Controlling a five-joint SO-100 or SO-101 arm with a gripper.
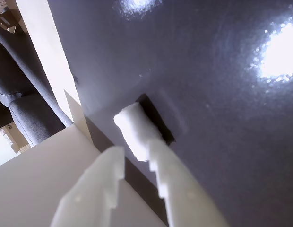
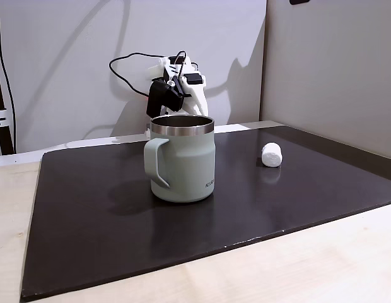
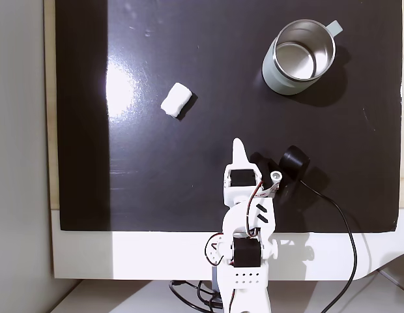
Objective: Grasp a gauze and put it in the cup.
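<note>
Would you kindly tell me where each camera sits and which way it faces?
Wrist view: rides on the arm, looking down its white fingers at the gauze on the dark mat.
A fixed view: low at the table's far side, facing the cup, with the arm behind it.
Another fixed view: overhead, looking straight down at the arm.
All three share the gauze; both fixed views share the cup.

gauze (image 3: 176,100): white roll, lying on dark mat | cup (image 3: 298,57): sage-green, upright, well apart

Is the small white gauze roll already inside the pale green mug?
No, the small white gauze roll lies on the dark mat, apart from the empty pale green mug.
</note>
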